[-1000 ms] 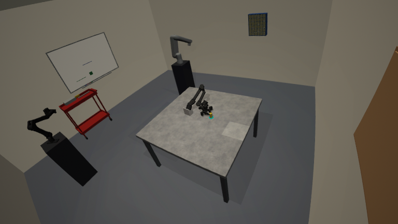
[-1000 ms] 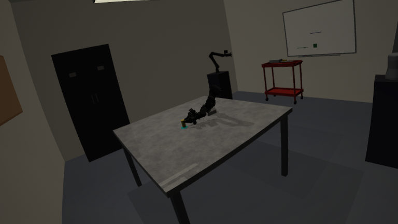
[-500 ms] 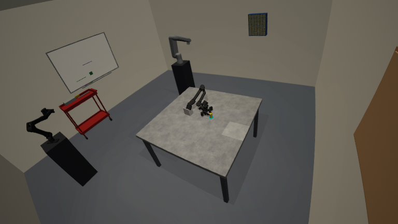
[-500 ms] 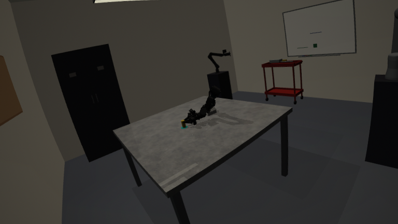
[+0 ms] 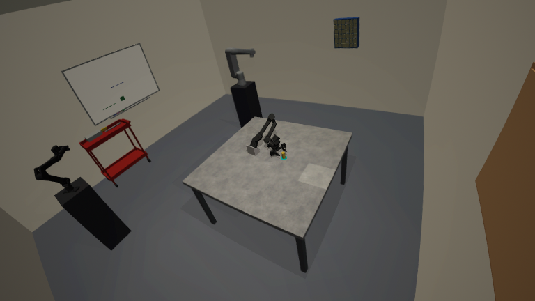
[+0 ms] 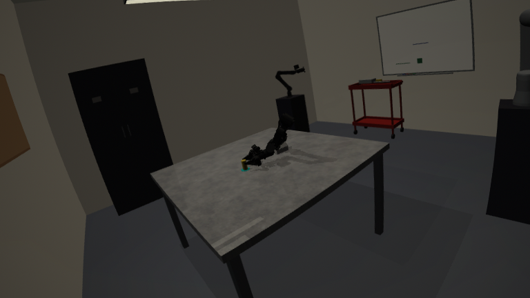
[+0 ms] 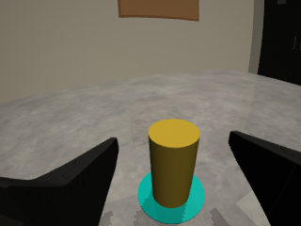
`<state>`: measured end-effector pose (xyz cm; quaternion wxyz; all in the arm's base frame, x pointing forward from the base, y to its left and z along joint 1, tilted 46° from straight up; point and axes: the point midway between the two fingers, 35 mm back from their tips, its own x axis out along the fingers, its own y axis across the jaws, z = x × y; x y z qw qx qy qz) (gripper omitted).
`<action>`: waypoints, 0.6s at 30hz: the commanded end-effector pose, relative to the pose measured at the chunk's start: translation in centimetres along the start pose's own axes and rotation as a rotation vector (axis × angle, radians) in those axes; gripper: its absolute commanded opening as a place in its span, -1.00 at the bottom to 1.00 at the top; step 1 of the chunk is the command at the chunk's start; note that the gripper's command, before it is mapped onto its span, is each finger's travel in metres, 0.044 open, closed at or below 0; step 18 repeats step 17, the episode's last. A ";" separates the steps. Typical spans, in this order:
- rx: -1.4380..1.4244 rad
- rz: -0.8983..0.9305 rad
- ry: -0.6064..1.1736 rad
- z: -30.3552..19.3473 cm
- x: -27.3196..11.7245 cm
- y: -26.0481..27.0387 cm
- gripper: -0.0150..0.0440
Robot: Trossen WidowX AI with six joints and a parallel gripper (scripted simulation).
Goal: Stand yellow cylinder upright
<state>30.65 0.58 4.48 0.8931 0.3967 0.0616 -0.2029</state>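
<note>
The yellow tall cylinder (image 5: 283, 155) (image 6: 244, 165) (image 7: 172, 171) stands upright on the cyan circle (image 5: 285, 158) (image 6: 248, 169) (image 7: 145, 197). In the wrist view its base is inside the circle, with cyan showing around it. My gripper (image 5: 281, 150) (image 6: 247, 161) (image 7: 175, 141) is open. Its two black fingers stand wide on either side of the cylinder in the wrist view, with a gap on each side and no contact.
The grey table (image 5: 244, 187) (image 6: 312, 177) carries my arm and a pale square patch (image 5: 316, 175) nearer one edge. Away from the table are a red cart (image 5: 105, 134) (image 6: 375, 122) and two other arms on black pedestals (image 5: 94, 214) (image 5: 246, 102).
</note>
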 end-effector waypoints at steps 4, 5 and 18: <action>0.007 0.003 -0.005 1.9 0.2 0.4 0.86; 0.007 0.003 -0.005 2.2 0.3 0.4 0.86; 0.008 0.002 -0.009 6.1 -0.1 0.5 0.86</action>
